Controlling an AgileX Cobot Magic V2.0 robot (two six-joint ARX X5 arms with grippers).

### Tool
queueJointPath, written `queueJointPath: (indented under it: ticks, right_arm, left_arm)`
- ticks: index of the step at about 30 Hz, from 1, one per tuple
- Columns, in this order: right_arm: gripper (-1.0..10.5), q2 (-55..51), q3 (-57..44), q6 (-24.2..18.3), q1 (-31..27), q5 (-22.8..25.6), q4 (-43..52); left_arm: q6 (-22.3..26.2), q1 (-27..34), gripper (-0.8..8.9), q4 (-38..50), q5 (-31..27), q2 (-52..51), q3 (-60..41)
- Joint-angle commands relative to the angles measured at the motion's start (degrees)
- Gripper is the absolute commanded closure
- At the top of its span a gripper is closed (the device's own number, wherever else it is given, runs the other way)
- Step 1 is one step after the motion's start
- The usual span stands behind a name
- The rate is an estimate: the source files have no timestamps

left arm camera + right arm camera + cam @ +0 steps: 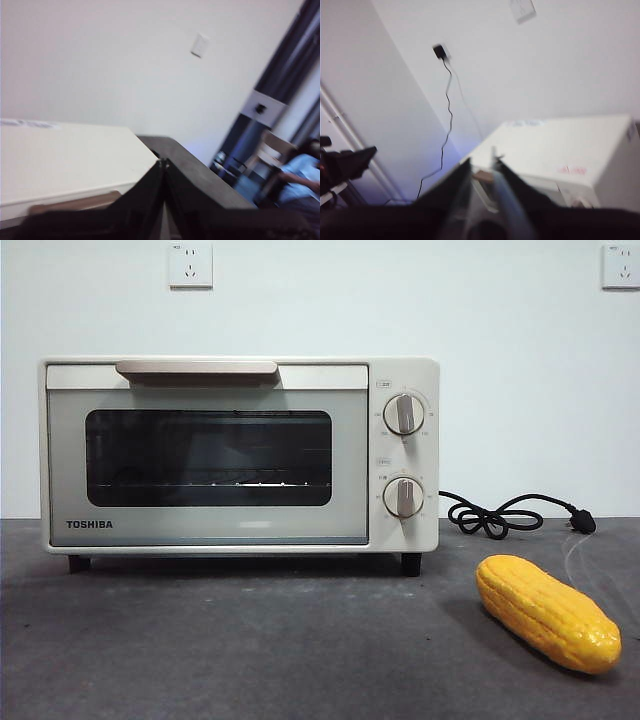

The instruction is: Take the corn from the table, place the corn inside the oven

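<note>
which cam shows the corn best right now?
Front view: the whole corn lies unobstructed on the table, right of the oven. Neither wrist view shows the corn at all, only the oven's top and the wall.

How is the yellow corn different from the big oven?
The corn is small, glossy yellow-orange and rounded, and it lies slanted; the oven is far bigger, cream-white and boxy, and it stands level on feet. The corn is bumpy with kernels; the oven is smooth, with a dark glass door that is shut. Both rest on the grey table.
</note>
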Motion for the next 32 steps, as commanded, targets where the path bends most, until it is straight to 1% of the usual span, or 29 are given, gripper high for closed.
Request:
queueJointPath:
  ticks: [1,4,6,7,9,12,17,20,23,25,26,30,32]
  right_arm:
    - [6.8,2.6,0.5,-3.2,0.2,-0.2,-3.5]
    - [5.9,5.4,0.5,-6.3,1.6,0.6,-8.4]
    - [5.0,7.3,0.5,-8.8,3.4,3.8,-12.7]
    - [4.7,8.3,0.5,-10.4,4.6,6.1,-14.8]
    - [4.4,10.3,0.5,-13.1,7.6,10.9,-18.3]
    - [4.4,13.4,0.5,-15.8,13.4,19.0,-22.2]
    - [4.4,20.4,0.5,-16.2,24.3,33.7,-24.8]
    - [4.4,25.3,0.5,-16.1,29.9,40.2,-25.4]
    - [4.4,30.8,0.5,-16.1,33.7,44.9,-26.1]
    - [4.4,34.1,0.5,-16.1,35.1,47.1,-26.5]
    - [4.4,36.0,0.5,-16.1,35.7,47.8,-26.6]
    - [4.4,42.7,0.5,-16.1,36.4,48.1,-26.3]
    - [4.4,45.4,0.5,-16.1,36.4,49.5,-25.9]
  left_arm:
    - [1.4,0.0,8.17,-1.2,3.3,3.8,3.2]
    - [1.6,-0.1,8.17,-2.6,5.3,7.3,6.2]
    - [1.8,-0.3,8.17,-2.9,6.7,9.4,7.9]
    - [1.8,-0.5,8.17,-3.0,6.9,10.3,8.7]
    - [1.8,-1.0,8.17,-2.9,6.9,11.6,9.8]
    - [1.8,-1.9,8.17,-2.6,6.8,12.8,10.6]
    - [2.5,-3.0,8.17,-2.6,6.6,14.2,10.7]
    - [2.9,-3.1,8.17,-3.0,6.6,14.5,10.7]
    - [3.1,-3.1,8.17,-3.4,6.6,14.5,10.7]
    - [3.4,-3.1,8.17,-3.8,6.6,14.5,10.7]
    - [3.4,-3.1,8.17,-3.9,6.6,14.5,10.7]
    - [4.3,-3.1,8.17,-4.7,6.6,14.5,10.7]
    - [4.4,-3.1,8.17,-5.4,6.6,14.5,10.7]
